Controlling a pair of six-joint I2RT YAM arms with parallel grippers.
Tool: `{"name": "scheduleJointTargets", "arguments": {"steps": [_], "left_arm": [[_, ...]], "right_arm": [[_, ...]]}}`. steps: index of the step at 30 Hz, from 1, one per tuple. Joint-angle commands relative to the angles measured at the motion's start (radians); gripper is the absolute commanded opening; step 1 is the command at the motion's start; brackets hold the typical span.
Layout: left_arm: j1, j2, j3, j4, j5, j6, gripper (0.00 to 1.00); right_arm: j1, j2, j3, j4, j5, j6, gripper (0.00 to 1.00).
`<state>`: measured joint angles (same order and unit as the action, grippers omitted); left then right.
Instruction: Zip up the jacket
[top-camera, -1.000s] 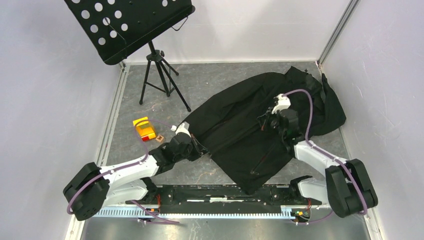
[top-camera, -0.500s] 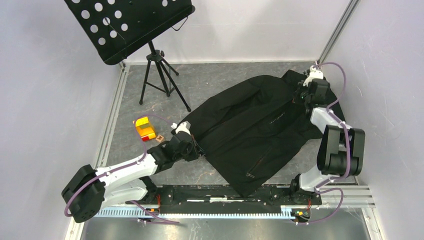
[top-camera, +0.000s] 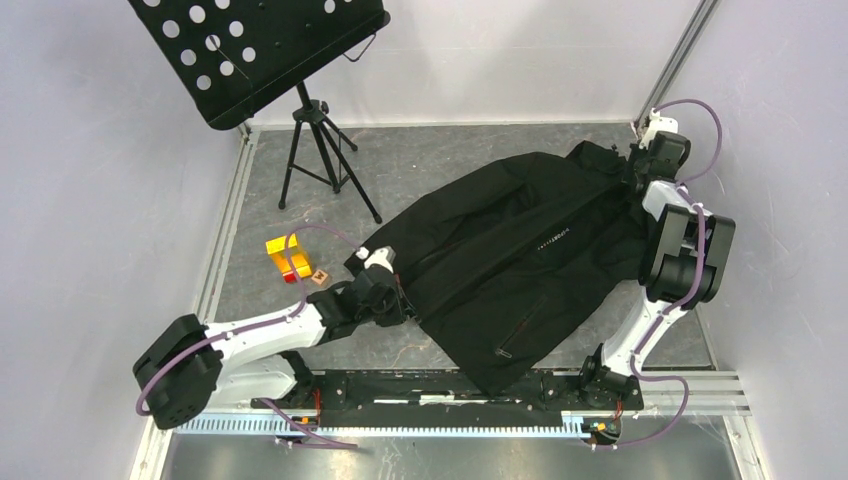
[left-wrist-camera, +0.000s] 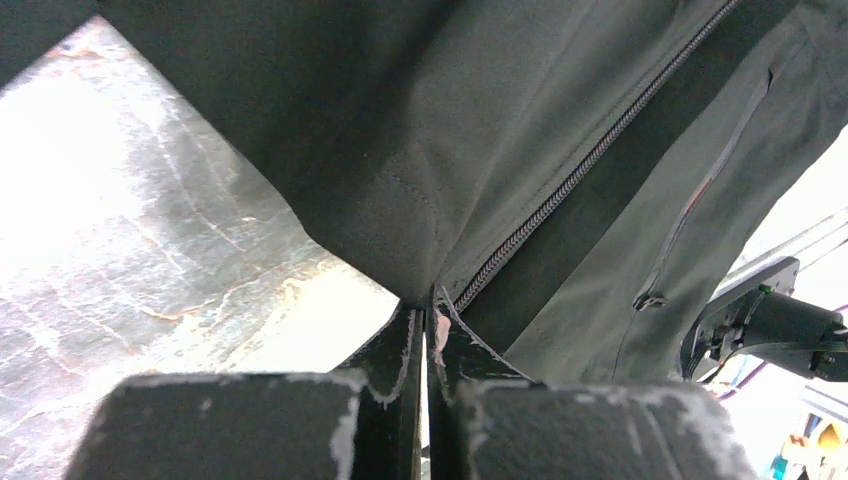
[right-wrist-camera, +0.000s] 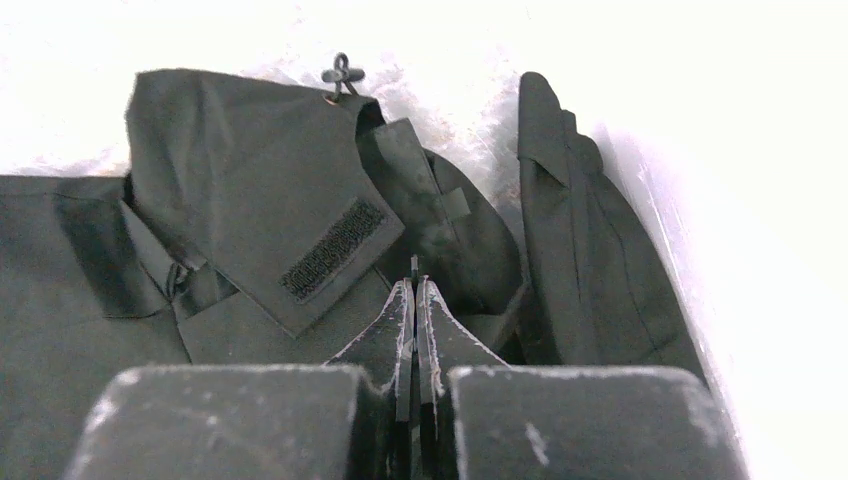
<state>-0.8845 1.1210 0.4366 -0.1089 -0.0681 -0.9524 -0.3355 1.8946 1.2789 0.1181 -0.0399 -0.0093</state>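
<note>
Sprawling across the grey table (top-camera: 450, 150), the jacket (top-camera: 520, 260) lies to the right of the music stand (top-camera: 255, 50) and a little nearer the arm bases than the stand's tripod (top-camera: 325, 150). Its long axis runs on a slant. The hem end is the end nearer the stand, and the collar end points away from it, up into the far right corner by the wall. It lies front side up, with the small white lettering (top-camera: 555, 235) showing on the chest and the pocket zip (top-camera: 515, 335) on the panel farther from the stand.

The left gripper (left-wrist-camera: 428, 312) sits at the middle of the hem. Its jaws are pressed together with the black fabric pinched between them, right at the foot of the front zipper (left-wrist-camera: 590, 165). From there the zipper's teeth run straight away along the jacket's length.

The right gripper (right-wrist-camera: 414, 285) is at the collar end, the point of the jacket farthest from the stand. Its jaws are together, and a thin dark sliver pokes up from between the tips. I cannot tell whether that is part of the jacket. Just beyond the tips the collar flap shows a dark fastening strip (right-wrist-camera: 330, 250), and a small cord toggle (right-wrist-camera: 341, 72) rests at the flap's far edge.

A yellow and red block (top-camera: 287, 257) sits on the table on the near side of the tripod, between the stand and the hem.
</note>
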Motion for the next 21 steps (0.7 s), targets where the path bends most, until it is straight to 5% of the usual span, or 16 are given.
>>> {"name": "scheduleJointTargets", "arguments": {"steps": [1, 6, 7, 8, 9, 12, 13, 15, 17, 21], "left_arm": [[-0.045, 0.023, 0.036, -0.037, -0.008, 0.016, 0.02], [-0.059, 0.023, 0.054, -0.057, -0.013, 0.001, 0.02], [-0.058, 0.022, 0.067, -0.079, -0.015, 0.001, 0.03], [-0.059, 0.018, 0.082, -0.11, -0.021, 0.001, 0.12], [-0.058, 0.01, 0.103, -0.148, -0.038, 0.005, 0.27], [-0.059, -0.059, 0.123, -0.206, -0.092, 0.026, 0.63], [-0.059, -0.101, 0.132, -0.234, -0.111, 0.026, 0.69], [-0.057, -0.185, 0.166, -0.29, -0.133, 0.047, 0.99], [-0.057, -0.25, 0.238, -0.376, -0.139, 0.091, 1.0], [-0.057, -0.317, 0.517, -0.543, -0.075, 0.26, 1.0]], "right_arm": [[-0.013, 0.021, 0.067, 0.058, 0.137, -0.11, 0.0], [0.023, 0.009, 0.125, -0.015, 0.186, -0.107, 0.0], [0.038, -0.006, 0.143, -0.063, 0.215, -0.111, 0.18], [0.058, -0.038, 0.147, -0.095, 0.237, -0.11, 0.52], [0.082, -0.085, 0.129, -0.111, 0.252, -0.11, 0.69], [0.19, -0.232, 0.08, -0.231, 0.387, -0.089, 0.97], [0.238, -0.285, 0.075, -0.302, 0.444, -0.062, 0.98], [0.323, -0.39, 0.067, -0.422, 0.473, 0.004, 0.98], [0.392, -0.506, 0.052, -0.522, 0.347, 0.132, 0.98], [0.42, -0.794, -0.089, -0.518, -0.18, 0.196, 0.98]]}}
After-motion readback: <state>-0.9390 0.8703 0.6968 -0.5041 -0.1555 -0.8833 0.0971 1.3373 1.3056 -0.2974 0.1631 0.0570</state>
